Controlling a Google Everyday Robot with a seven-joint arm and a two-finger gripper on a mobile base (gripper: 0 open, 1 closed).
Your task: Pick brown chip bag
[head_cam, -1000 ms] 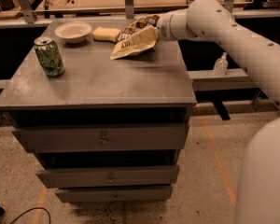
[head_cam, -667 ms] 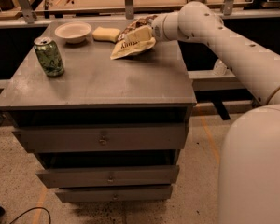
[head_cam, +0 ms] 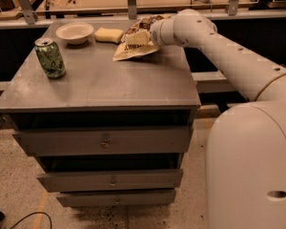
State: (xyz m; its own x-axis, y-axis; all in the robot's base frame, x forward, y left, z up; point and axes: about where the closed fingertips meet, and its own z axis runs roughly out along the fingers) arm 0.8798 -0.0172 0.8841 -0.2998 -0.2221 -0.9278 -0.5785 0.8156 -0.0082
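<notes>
My gripper at the far right of the cabinet top, down on the chip bag — whether it has closed on it I cannot tell, bag lying just beside the yellow block, bowl further left, green can well apart — near the left edge.

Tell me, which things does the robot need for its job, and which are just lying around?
For the job: brown chip bag, near the back of the cabinet top; gripper, at the bag.
Just lying about: green can, white bowl, yellow block.
</notes>
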